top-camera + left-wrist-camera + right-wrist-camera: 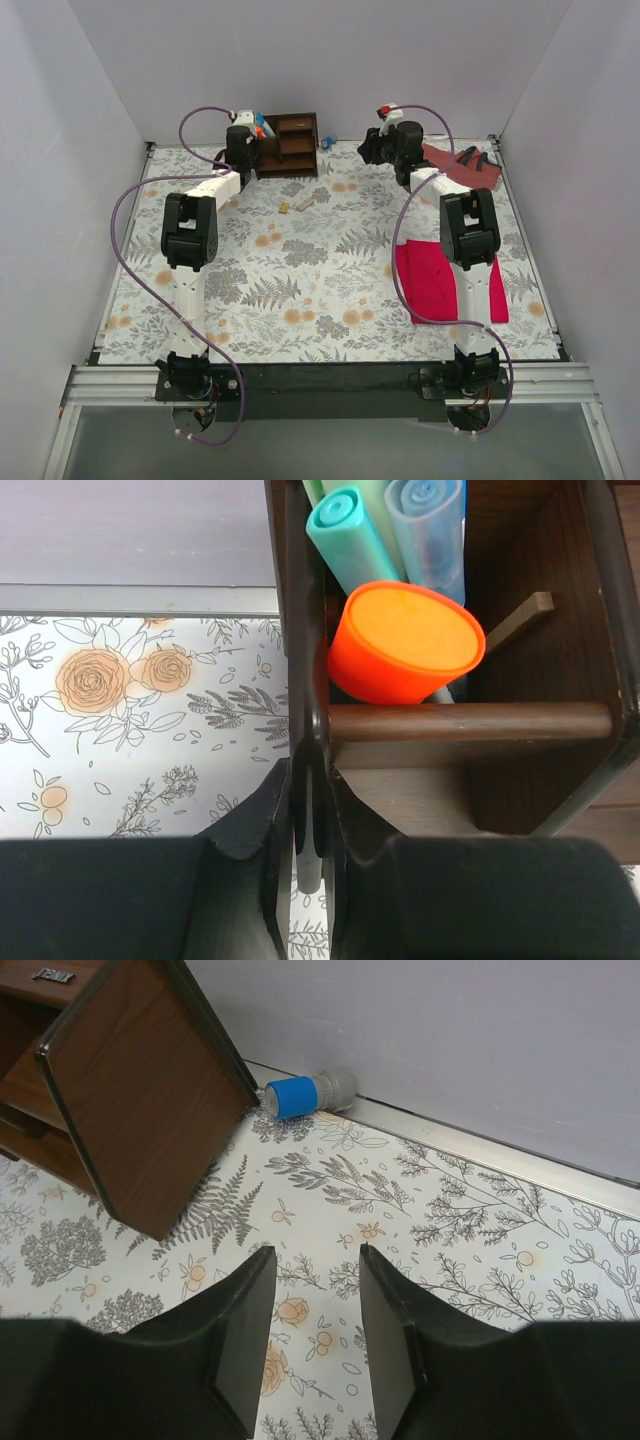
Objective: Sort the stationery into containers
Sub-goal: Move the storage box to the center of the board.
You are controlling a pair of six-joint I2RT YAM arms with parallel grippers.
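Note:
The dark brown wooden organiser [290, 145] stands at the back of the table. My left gripper [250, 150] is at its left end. In the left wrist view its fingers [250, 820] are shut on the organiser's [470, 723] thin left wall. An orange-capped marker [405, 640], a teal marker [345, 525] and a blue marker [430, 530] stand in the compartment beside it. My right gripper [370, 145] is open and empty [315, 1260] over the mat. A short blue-grey cylinder [300, 1094] lies against the back wall, just right of the organiser [140, 1090].
Two small tan erasers [284, 208] [305, 203] lie on the floral mat in front of the organiser. A flat red cloth [430, 280] lies under the right arm. A reddish-brown bag [465, 165] sits at the back right. White walls surround the table.

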